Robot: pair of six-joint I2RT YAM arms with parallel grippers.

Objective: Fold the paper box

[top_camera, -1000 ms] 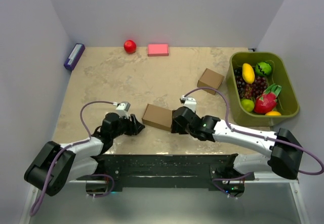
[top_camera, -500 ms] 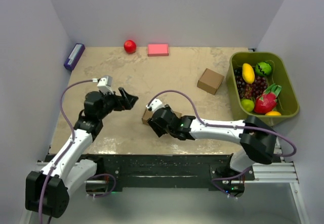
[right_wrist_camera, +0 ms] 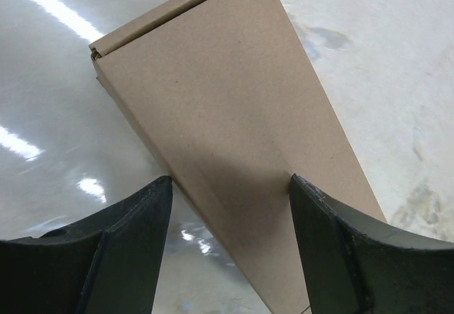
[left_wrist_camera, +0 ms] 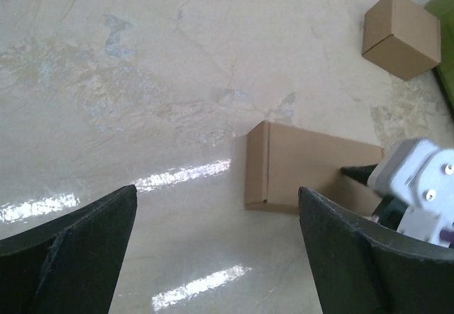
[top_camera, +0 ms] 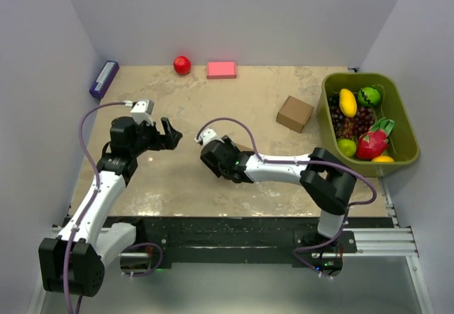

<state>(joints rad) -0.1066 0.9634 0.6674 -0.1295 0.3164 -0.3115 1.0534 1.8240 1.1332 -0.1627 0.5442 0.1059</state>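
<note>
Your left arm (top_camera: 99,186), white links with black joints: rises from base at near left, bends at wrist, points right. Black two-finger left gripper (top_camera: 169,135) with jaws spread wide; wrist view shows its fingers (left_wrist_camera: 71,250) at both bottom corners.

Your right arm (top_camera: 284,166), same build: folds sharply at elbow, forearm stretched left. Right gripper (top_camera: 214,159) tilted downward, jaws parted, fingers (right_wrist_camera: 340,243) well apart in wrist view.
</note>
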